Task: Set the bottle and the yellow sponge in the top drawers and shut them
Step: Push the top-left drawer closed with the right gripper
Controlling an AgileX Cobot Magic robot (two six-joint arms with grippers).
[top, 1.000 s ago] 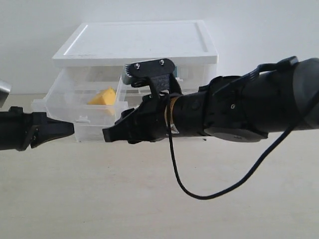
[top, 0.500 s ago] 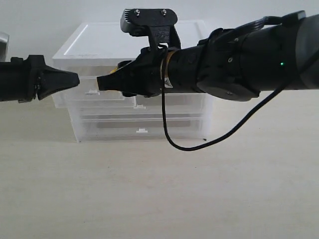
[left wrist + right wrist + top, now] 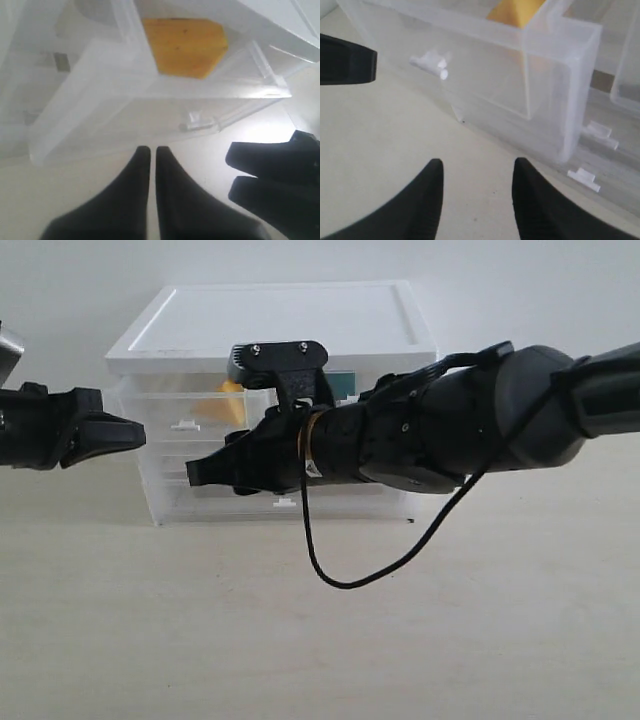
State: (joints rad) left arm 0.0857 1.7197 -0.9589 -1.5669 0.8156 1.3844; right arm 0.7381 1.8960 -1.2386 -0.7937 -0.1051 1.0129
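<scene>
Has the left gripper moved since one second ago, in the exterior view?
Yes. The left gripper has risen: its tip was level with the lowest drawer of the cabinet and is now level with the handle of the top left drawer.

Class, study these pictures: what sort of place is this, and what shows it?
Probably a robot test bench in a lab: a bare table, a blank wall, and the left claw and right claw at a clear drawer cabinet.

My right arm (image 3: pixel 430 435) lies across the cabinet (image 3: pixel 280 325) front, blocking most of it. The left top drawer (image 3: pixel 485 75) juts out just beyond my left hand (image 3: pixel 138 432). Under both arms, the desk (image 3: pixel 300 650) leaves room.
</scene>
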